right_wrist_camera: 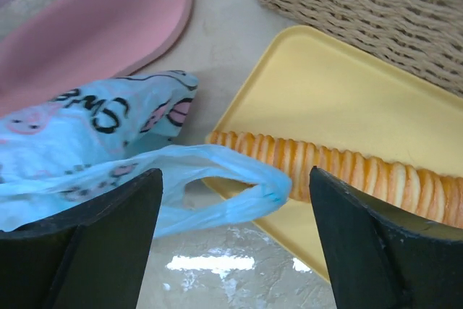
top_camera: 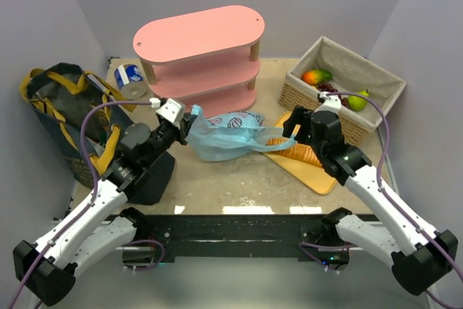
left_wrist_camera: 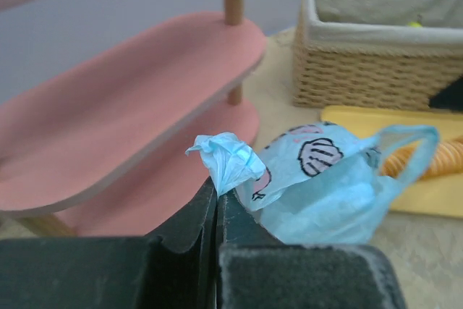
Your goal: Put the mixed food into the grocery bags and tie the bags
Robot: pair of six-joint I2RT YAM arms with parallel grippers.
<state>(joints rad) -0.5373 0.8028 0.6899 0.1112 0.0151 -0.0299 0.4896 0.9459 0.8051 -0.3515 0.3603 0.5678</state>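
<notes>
Light-blue patterned plastic carrier bag (top_camera: pixel 228 135), one only, lies at the table's (top_camera: pixel 239 179) middle. Its long axis runs from left edge towards right edge, with a handle at each end.

The left wrist view shows the left gripper's (left_wrist_camera: pixel 217 200) jaws clenched on the left handle's crumpled tip (left_wrist_camera: pixel 228 157).

Only the right wrist view shows the right gripper's (right_wrist_camera: pixel 231 186) jaws spread wide, grasping nothing. The second handle loop (right_wrist_camera: pixel 271 189) lies between them, across one long orange ridged bread (right_wrist_camera: pixel 347 168) on a yellow tray (right_wrist_camera: pixel 325 92).

The top view alone shows one dark navy denim tote (top_camera: pixel 61 117) at the left edge.

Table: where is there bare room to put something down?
Bare table lies between the blue plastic bag and the arm bases; the pink shelf top is bare too. Crowded at right: yellow tray, wicker basket.
</notes>
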